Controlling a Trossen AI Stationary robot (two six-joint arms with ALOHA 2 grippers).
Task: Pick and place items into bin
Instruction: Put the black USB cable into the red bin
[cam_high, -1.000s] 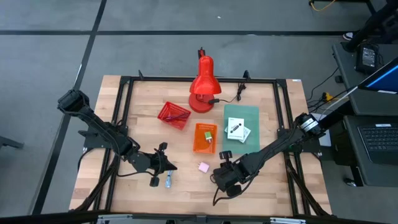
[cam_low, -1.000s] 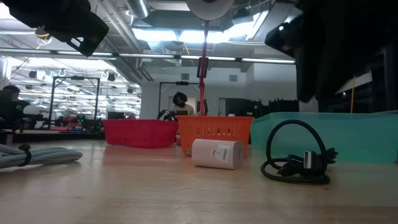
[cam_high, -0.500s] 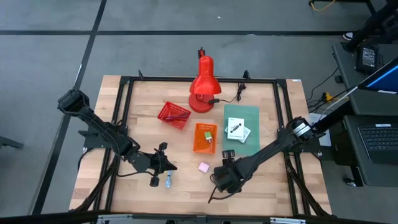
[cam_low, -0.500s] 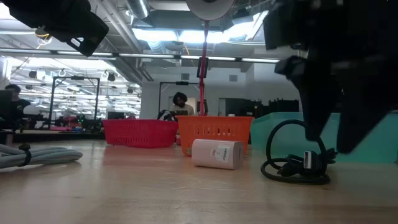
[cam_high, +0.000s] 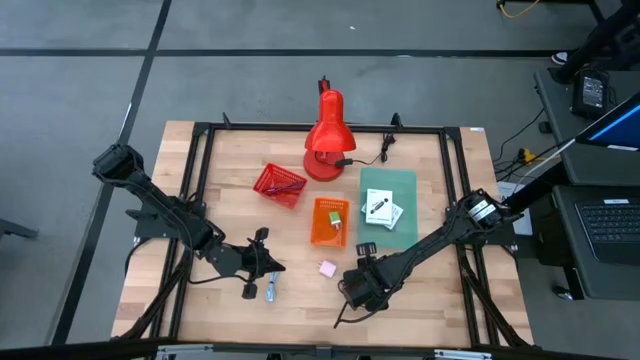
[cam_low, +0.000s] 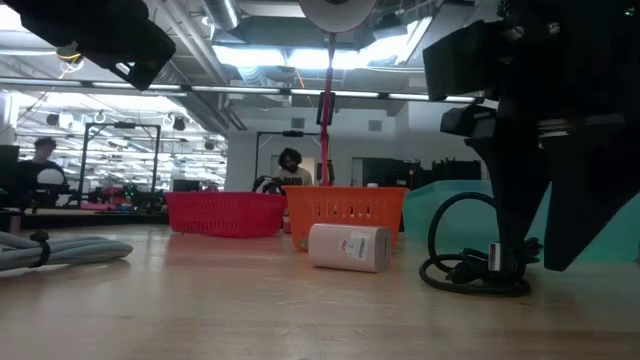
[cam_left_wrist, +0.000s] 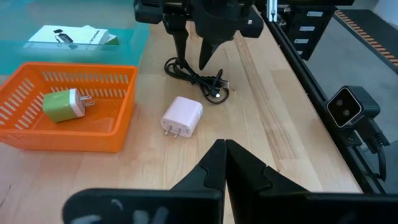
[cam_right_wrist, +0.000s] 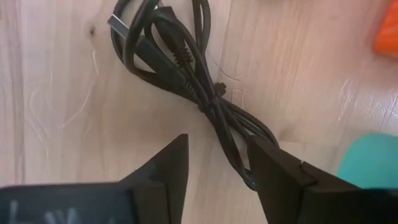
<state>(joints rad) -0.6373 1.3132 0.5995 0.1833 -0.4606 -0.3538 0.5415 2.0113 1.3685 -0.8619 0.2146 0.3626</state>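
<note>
The black coiled cable (cam_right_wrist: 186, 74) lies flat on the wood near the table's near edge (cam_left_wrist: 196, 73) (cam_low: 475, 262). My right gripper (cam_right_wrist: 214, 146) (cam_high: 355, 290) is open and points down over it, one finger on either side of the cable's narrow middle; I cannot tell whether a finger touches it. The pinkish-white cube (cam_left_wrist: 182, 116) (cam_high: 327, 268) lies on its side beside the orange basket (cam_left_wrist: 121, 127). The green cube (cam_left_wrist: 62, 104) sits inside that basket. Two white packets (cam_high: 383, 210) rest on the teal mat. My left gripper (cam_left_wrist: 224, 155) (cam_high: 268, 265) waits shut, left of the cube.
A red basket (cam_high: 280, 185) holding a dark red cord stands left of the orange one. The red desk lamp (cam_high: 325, 140) is at the far edge with its cord. A black frame (cam_high: 455, 215) rings the table. Bare wood (cam_high: 215, 205) lies on the left.
My right gripper has come down toward the black cable and shifted slightly toward the table's right; its fingers now reach table height on either side of the cable. The cable and the other things have stayed where they were.
</note>
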